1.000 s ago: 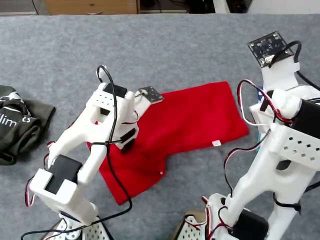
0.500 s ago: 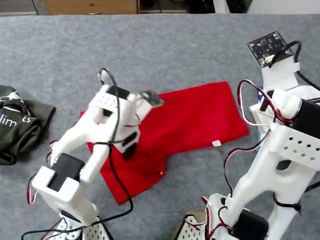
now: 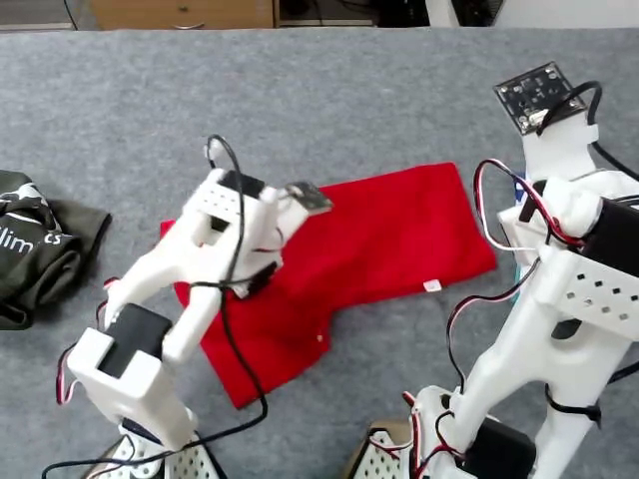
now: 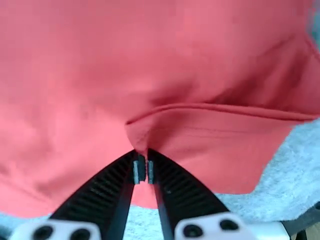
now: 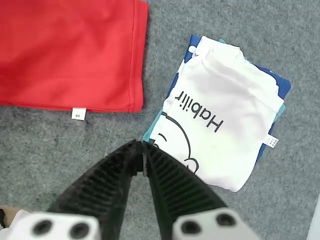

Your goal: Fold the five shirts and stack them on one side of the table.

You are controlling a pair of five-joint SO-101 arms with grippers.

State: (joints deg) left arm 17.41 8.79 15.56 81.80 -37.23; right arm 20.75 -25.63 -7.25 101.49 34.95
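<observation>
Your red fabric shirt (image 3: 379, 239) lies spread out in the middle of the grey felt table (image 3: 300, 100). The left arm bends low over it with the wrist pitched down, and the left gripper (image 4: 142, 171) is pinched tight on a raised crease of the shirt. Beside the shirt's hem, the right arm stands folded upright. The right gripper (image 5: 142, 150) is closed on nothing, above bare felt between that hem and the stack of folded shirts (image 5: 225, 130), which has a white one on top. A dark green crumpled shirt (image 3: 40, 249) sits well apart from the red one, on the opposite side.
</observation>
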